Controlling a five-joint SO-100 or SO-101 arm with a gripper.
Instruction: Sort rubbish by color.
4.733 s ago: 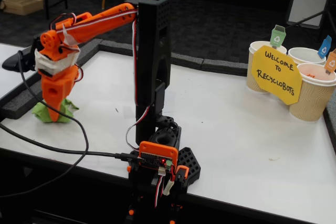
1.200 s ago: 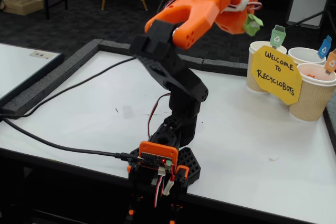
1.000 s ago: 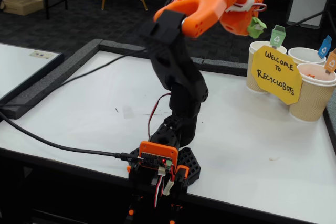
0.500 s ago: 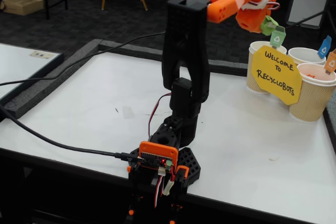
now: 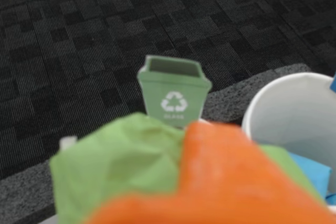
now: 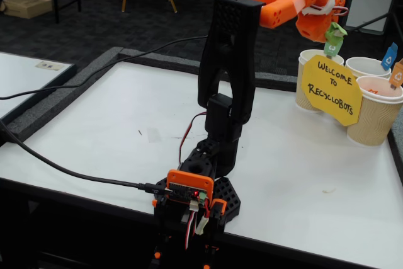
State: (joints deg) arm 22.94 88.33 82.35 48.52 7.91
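A: In the wrist view a blurred orange end effector [image 5: 220, 182] fills the bottom, clamped on the light green wad [image 5: 121, 169]; its lower part is cut off.

B: And behind it?

A: A green recycling flag [image 5: 174, 92] and a white cup [image 5: 294, 124].

B: Fixed view?

A: The arm [image 6: 230, 67] reaches high over the surface [image 6: 113, 137], the wad [image 6: 335, 29] beside the flag, above the cups [image 6: 310, 80].
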